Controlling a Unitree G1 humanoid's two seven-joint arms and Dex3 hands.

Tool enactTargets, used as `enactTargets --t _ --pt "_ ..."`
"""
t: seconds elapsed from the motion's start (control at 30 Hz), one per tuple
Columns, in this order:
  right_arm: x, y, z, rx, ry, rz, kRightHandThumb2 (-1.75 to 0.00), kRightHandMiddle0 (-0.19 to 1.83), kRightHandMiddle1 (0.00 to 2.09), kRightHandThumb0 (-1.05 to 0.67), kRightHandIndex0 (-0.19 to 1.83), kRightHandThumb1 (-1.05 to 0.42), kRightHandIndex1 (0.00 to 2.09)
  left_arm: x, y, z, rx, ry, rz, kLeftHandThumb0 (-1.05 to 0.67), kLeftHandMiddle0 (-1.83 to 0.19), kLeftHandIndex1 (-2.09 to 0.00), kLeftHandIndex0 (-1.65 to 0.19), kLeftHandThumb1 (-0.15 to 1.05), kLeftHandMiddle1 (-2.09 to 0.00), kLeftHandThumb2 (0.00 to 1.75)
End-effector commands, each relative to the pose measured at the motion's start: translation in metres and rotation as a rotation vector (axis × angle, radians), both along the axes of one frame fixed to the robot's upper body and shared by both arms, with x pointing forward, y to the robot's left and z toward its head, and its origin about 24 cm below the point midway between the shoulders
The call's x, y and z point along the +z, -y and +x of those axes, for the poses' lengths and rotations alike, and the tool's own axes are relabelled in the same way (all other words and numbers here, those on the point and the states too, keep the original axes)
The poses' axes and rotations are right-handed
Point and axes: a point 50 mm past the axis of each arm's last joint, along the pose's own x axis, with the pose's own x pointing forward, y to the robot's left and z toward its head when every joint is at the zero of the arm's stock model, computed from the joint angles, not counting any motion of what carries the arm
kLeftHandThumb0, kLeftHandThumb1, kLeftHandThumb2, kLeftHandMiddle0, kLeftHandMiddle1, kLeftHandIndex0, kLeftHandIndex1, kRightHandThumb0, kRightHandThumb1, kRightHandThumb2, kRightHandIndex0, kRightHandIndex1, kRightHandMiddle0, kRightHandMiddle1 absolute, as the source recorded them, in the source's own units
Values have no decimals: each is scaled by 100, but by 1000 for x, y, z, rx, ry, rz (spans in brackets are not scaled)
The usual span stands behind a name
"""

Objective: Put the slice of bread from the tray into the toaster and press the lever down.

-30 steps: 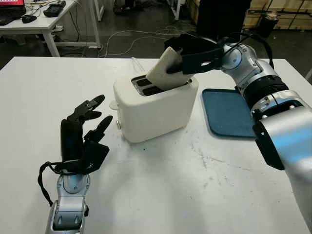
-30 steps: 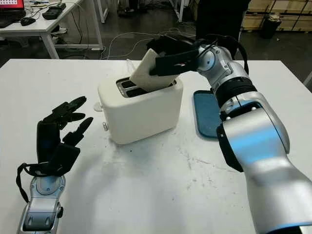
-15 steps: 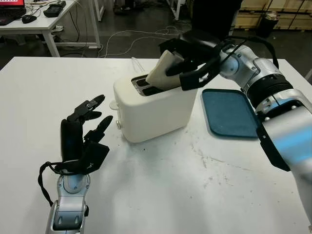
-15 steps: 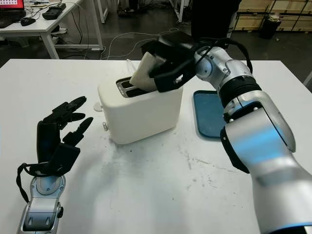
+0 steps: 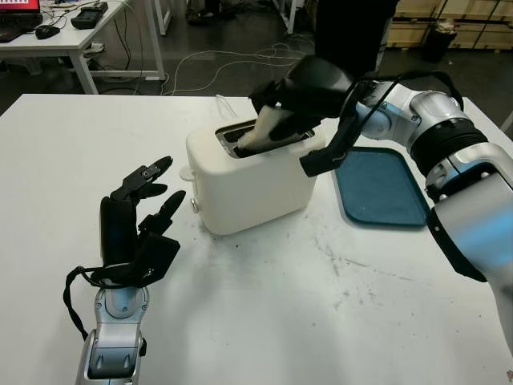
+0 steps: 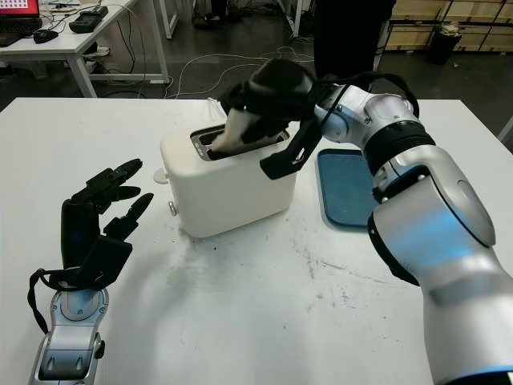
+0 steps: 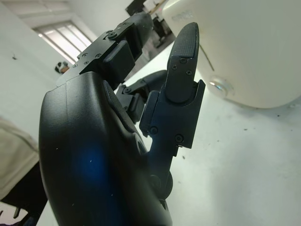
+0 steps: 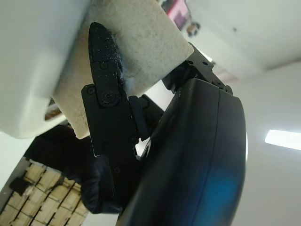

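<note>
Gently: your right hand is clamped on the bread slice, partly sunk into the toaster slot. It's light, soft, crushable; grip its upper edge. Left hand open near the toaster.

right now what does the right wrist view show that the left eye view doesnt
Right wrist view alone: a black finger pressed flat against the bread's face, up close. Left eye view alone: the blue tray beside the toaster, and the open left hand raised above the table. Both: the right hand gripping the bread slice, partly lowered into the white toaster.
</note>
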Motion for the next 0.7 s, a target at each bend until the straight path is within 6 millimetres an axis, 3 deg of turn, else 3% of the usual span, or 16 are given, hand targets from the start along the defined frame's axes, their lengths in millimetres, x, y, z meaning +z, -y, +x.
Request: enactTargets --t 0.0,0.5,0.57,0.6,0.67 --pt "4 -1 0 15 19 -9 -19 85 175 -54 111 -92 175 -1 1 0 0 6 -4 -57 -54 -6 -76 92 -92 14" --pt "10 3 4 -40 -10 22 -15 82 173 -57 111 -92 175 1 2 2 -10 15 -11 -55 -54 -6 -76 92 -93 13" --pt "11 2 5 -59 -48 36 -9 77 170 -65 105 -92 175 2 2 2 -12 13 -12 -55 -54 -6 -76 92 -93 13" --pt "11 2 5 -73 -76 17 -4 68 139 -71 80 -91 155 2 2 2 -11 13 -13 -56 -54 -7 -76 92 -94 13" --pt "13 1 6 -88 -114 -28 -1 69 69 -77 60 -91 96 2 2 2 -11 12 -11 -57 -54 -7 -76 92 -95 13"
